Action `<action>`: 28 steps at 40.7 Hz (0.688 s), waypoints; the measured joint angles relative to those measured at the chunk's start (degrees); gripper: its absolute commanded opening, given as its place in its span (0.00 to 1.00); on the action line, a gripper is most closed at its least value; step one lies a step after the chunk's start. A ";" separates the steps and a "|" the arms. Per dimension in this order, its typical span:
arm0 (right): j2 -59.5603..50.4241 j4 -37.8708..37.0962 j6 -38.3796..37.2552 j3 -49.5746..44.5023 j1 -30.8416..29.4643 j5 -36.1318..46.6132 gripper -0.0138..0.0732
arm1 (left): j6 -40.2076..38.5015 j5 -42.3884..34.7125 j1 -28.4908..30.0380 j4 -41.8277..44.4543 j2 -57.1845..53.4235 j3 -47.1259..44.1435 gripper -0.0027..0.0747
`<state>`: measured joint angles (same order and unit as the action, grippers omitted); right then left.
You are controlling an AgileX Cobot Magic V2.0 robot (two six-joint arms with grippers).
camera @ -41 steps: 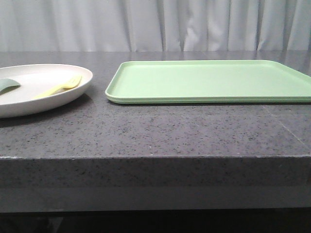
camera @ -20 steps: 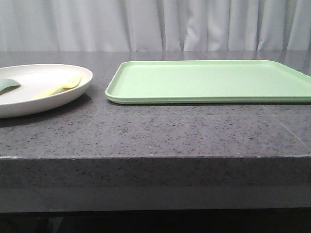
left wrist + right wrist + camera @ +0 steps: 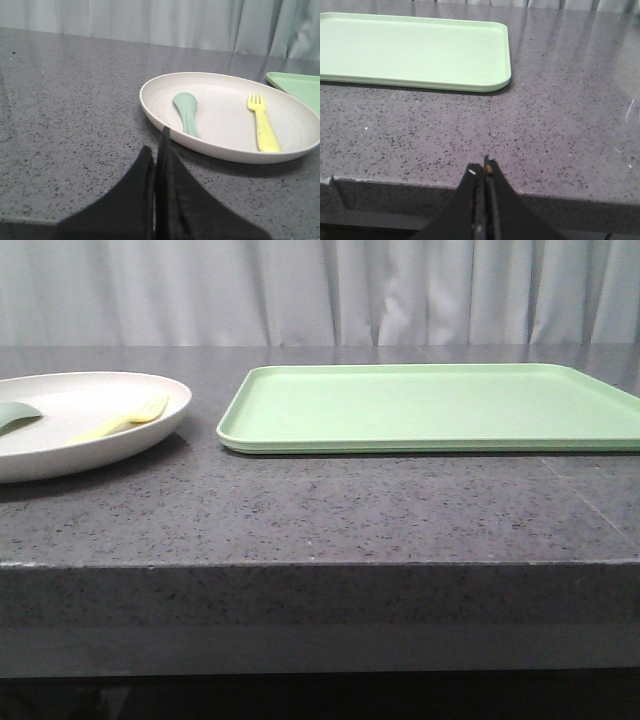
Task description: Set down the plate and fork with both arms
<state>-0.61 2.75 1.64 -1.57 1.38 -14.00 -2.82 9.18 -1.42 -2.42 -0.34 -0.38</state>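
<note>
your left gripper (image 3: 156, 150) sits closed and empty just short of the plate (image 3: 155, 107) holding the fork (image 3: 263, 123), while your right gripper (image 3: 483, 172), also closed and empty, hangs near the table edge.

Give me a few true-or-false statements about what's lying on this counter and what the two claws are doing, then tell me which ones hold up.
1. The fork lies inside the plate. True.
2. The green tray has a cup standing on it. False: it carries nothing.
3. The left gripper is shut and holds nothing. True.
4. The right gripper grips the tray's edge. False: it is shut, apart from the tray.
5. A teal utensil shares the plate with the fork. True.
</note>
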 measured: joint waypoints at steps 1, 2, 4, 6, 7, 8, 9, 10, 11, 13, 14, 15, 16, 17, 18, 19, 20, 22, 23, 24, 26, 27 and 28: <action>0.00 0.00 0.00 0.00 0.00 0.00 0.08 | 0.00 0.00 0.00 0.00 0.00 0.00 0.01; 0.00 0.00 0.00 0.00 0.00 0.00 0.08 | 0.00 0.00 0.00 0.00 0.00 0.00 0.01; 0.00 0.00 0.00 0.00 0.00 0.00 0.08 | 0.00 0.00 0.00 0.00 0.00 0.00 0.01; 0.00 0.00 0.00 0.00 0.00 0.00 0.08 | 0.00 0.00 0.00 0.00 0.00 0.00 0.01; 0.00 0.00 0.00 0.00 0.00 0.00 0.08 | 0.00 0.00 0.00 0.00 0.00 0.00 0.01; 0.00 0.26 0.00 0.00 0.00 0.00 0.08 | 0.00 0.00 0.00 0.00 0.00 0.00 0.01; 0.00 0.37 0.00 0.00 0.00 0.00 0.08 | 0.00 0.00 0.00 0.00 0.00 0.00 0.01; 0.00 0.72 0.00 0.00 0.00 0.00 0.08 | 0.00 0.00 0.00 0.00 0.00 0.00 0.01; 0.00 1.01 0.00 0.00 0.00 0.00 0.08 | 0.00 -0.10 0.00 0.00 0.00 0.00 0.01; 0.00 1.92 0.00 0.00 0.00 0.00 0.08 | 0.00 -0.32 0.00 0.00 0.00 0.00 0.01; 0.00 2.37 0.00 0.00 0.00 0.00 0.08 | 0.00 -0.45 0.00 0.00 0.00 0.00 0.01; 0.00 2.85 0.00 0.00 0.00 0.00 0.08 | 0.00 -0.61 0.00 0.00 0.00 0.00 0.01; 0.00 3.33 0.00 0.00 0.00 0.00 0.08 | 0.00 -0.94 0.00 0.00 0.00 0.00 0.01; 0.00 3.56 0.00 0.00 0.00 0.00 0.08 | 0.00 -1.19 0.00 0.00 0.00 0.00 0.01; 0.00 3.68 0.00 0.00 0.00 0.00 0.08 | 0.00 -1.62 0.00 0.00 0.00 0.00 0.01; 0.00 3.80 0.00 0.00 0.00 0.00 0.08 | 0.00 -1.99 0.00 0.00 0.00 0.00 0.01; 0.00 3.94 0.00 0.00 0.00 0.11 0.08 | 0.00 -2.56 0.00 0.00 0.00 0.00 0.01; 0.00 3.93 0.00 0.00 0.00 0.43 0.08 | 0.00 -3.67 0.00 0.00 0.00 0.00 0.01; 0.00 3.96 0.00 0.00 0.00 0.89 0.08 | 0.00 -4.57 0.00 0.00 0.00 0.00 0.01; 0.00 4.07 0.00 0.00 0.00 1.37 0.08 | 0.00 -5.33 0.00 0.00 0.00 0.00 0.01; 0.00 4.20 0.00 0.00 0.00 2.40 0.08 | 0.00 -7.33 0.00 -0.15 0.00 0.00 0.01; 0.00 4.20 0.00 0.00 0.00 2.86 0.08 | 0.00 -8.21 0.00 -0.60 0.00 0.00 0.01; 0.00 4.20 0.00 0.00 0.00 3.24 0.08 | 0.00 -9.18 0.00 -1.24 0.00 0.00 0.01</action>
<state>-0.61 6.94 1.64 -1.57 1.38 -10.77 -2.82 0.00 -1.42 -3.66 -0.34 -0.38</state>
